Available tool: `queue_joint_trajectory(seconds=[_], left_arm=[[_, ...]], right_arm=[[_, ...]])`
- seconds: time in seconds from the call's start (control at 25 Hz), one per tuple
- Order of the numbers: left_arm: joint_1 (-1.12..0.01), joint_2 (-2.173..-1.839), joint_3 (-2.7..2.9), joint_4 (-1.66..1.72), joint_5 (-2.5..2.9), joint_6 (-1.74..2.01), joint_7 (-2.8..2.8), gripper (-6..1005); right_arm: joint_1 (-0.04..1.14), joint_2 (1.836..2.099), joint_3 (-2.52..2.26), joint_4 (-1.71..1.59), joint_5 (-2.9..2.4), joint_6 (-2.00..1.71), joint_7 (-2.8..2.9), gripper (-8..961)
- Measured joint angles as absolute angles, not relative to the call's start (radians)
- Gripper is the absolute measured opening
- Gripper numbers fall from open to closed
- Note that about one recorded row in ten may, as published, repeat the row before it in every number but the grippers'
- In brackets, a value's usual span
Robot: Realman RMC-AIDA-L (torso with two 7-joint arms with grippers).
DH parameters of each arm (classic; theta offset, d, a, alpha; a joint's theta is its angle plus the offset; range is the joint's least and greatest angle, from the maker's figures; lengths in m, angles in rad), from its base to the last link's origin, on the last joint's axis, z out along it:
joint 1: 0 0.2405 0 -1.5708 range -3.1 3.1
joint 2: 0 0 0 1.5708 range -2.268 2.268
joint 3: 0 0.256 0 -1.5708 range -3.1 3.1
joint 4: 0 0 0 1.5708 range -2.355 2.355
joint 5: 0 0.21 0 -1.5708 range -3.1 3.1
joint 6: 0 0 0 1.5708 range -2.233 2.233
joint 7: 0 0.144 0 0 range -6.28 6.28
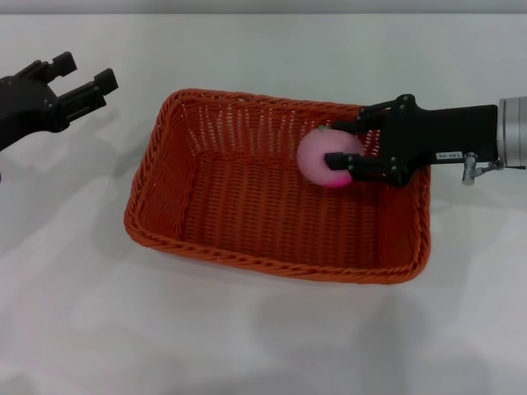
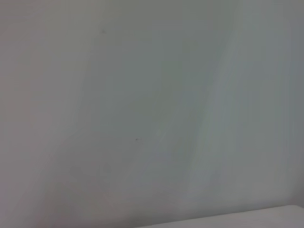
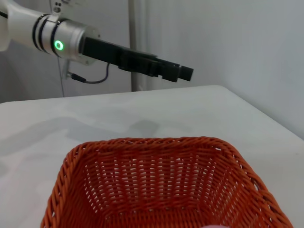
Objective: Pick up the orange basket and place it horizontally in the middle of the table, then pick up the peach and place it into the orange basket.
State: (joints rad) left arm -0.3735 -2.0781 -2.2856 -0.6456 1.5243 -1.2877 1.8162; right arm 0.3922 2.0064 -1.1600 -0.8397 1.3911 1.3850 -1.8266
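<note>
The orange basket (image 1: pixel 276 193) lies lengthwise across the middle of the white table (image 1: pixel 247 337). Reaching in from the right, my right gripper (image 1: pixel 333 146) is opening around the pink peach (image 1: pixel 321 158), which it is letting go inside the basket's right part, just above the woven bottom. My left gripper (image 1: pixel 86 72) hangs open and empty off the basket's far left corner. In the right wrist view the basket (image 3: pixel 161 190) fills the lower part, with my left gripper (image 3: pixel 164 70) beyond it over the table. The left wrist view holds only a plain pale surface.
White table (image 3: pixel 142 109) surrounds the basket on every side. A pale wall stands behind the table's far edge in the right wrist view. Nothing else lies on the table.
</note>
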Motion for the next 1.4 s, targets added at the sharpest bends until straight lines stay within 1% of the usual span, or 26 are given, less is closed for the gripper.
queue_joint_trajectory(seconds=[0.4, 0.6, 0.84, 1.0, 1.24, 1.4], left_arm=[[-0.369, -2.079, -2.29, -0.646, 1.525, -1.299, 1.816, 851], [-0.362, -2.077, -2.295, -0.646, 1.518, -1.3, 1.832, 850], [-0.322, -2.077, -2.294, -0.646, 1.425, -1.301, 1.92, 850], [-0.284, -2.077, -2.296, -0.624, 1.327, -1.304, 2.001, 851], [-0.218, -2.076, -2.298, -0.551, 1.117, -1.335, 2.187, 855], [-0.189, -2.074, -2.299, -0.484, 0.992, -1.353, 2.287, 858]], right_arm=[[0.38, 2.006, -1.105, -0.837, 1.403, 1.389, -1.818, 640], [0.365, 2.005, -0.933, -0.844, 1.404, 1.434, -1.773, 847], [0.32, 2.005, -0.699, -0.842, 1.417, 1.453, -1.731, 872], [0.278, 2.005, -0.593, -0.809, 1.451, 1.448, -1.778, 872], [0.241, 2.003, -0.377, -0.654, 1.5, 1.454, -1.954, 872], [0.232, 2.003, -0.23, -0.473, 1.557, 1.465, -2.176, 872]])
